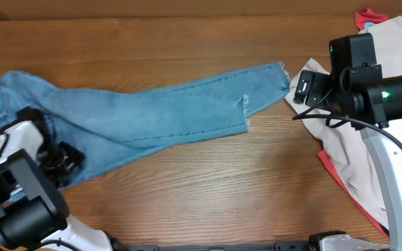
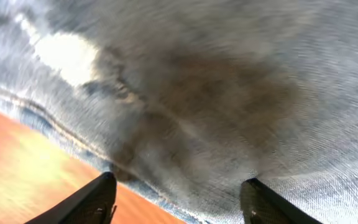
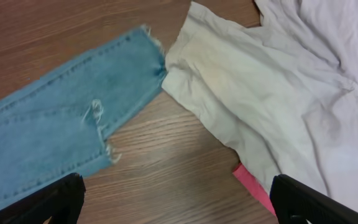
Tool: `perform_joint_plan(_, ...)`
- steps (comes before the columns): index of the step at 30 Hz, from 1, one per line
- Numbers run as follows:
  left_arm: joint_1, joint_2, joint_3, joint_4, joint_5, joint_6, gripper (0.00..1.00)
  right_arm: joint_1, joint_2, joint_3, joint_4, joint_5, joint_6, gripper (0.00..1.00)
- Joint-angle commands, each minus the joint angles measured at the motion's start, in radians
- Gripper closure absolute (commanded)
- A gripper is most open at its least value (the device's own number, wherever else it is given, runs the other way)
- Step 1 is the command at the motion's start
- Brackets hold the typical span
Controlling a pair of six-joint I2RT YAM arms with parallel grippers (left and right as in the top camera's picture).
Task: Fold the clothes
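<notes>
The light blue jeans (image 1: 152, 111) lie flat across the table, waist at the far left, frayed hems at the centre right. My left gripper (image 1: 65, 159) is open, low over the jeans' near edge at the left; in the left wrist view its fingers (image 2: 178, 199) straddle the denim seam (image 2: 185, 124), close and blurred. My right gripper (image 1: 304, 87) is open and empty, held above the table just right of the hems. The right wrist view shows the frayed hems (image 3: 98, 118) and bare wood between its fingers (image 3: 178, 199).
A beige garment (image 1: 354, 160) lies heaped at the right, touching the jeans' hem in the right wrist view (image 3: 253, 106). A red cloth (image 1: 368, 17) shows at the back right and under the beige garment (image 3: 253, 186). The wooden table (image 1: 243, 188) shows in front.
</notes>
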Motion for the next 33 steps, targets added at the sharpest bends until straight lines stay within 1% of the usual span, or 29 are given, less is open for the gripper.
perform_joint_plan(1, 0.055, 0.007, -0.035, 0.004, -0.075, -0.016, 0.30, -0.006, -0.006, 0.019, 0.016, -0.044, -0.058, 0.00)
perform_joint_plan(6, 0.044, 0.007, -0.035, 0.019, -0.057, -0.004, 0.26, -0.006, 0.042, 0.018, 0.020, -0.222, -0.166, 0.00)
perform_joint_plan(9, 0.039, 0.007, -0.035, 0.026, -0.050, -0.001, 0.24, -0.006, 0.101, 0.017, 0.009, -0.266, -0.185, 0.00)
perform_joint_plan(15, 0.039, 0.007, -0.035, 0.030, -0.051, 0.006, 0.23, -0.005, 0.247, 0.016, -0.041, -0.439, -0.215, 0.00)
perform_joint_plan(21, 0.039, 0.007, -0.035, 0.033, -0.051, 0.007, 0.23, -0.003, 0.361, -0.019, -0.036, -0.533, -0.214, 0.00)
perform_joint_plan(26, 0.039, 0.007, -0.035, 0.033, -0.051, 0.006, 0.22, 0.030, 0.393, -0.092, 0.030, -0.562, -0.214, 0.00)
perform_joint_plan(33, 0.039, 0.007, -0.035, 0.033, -0.051, 0.006, 0.22, 0.115, 0.394, -0.212, 0.192, -0.561, -0.213, 0.00)
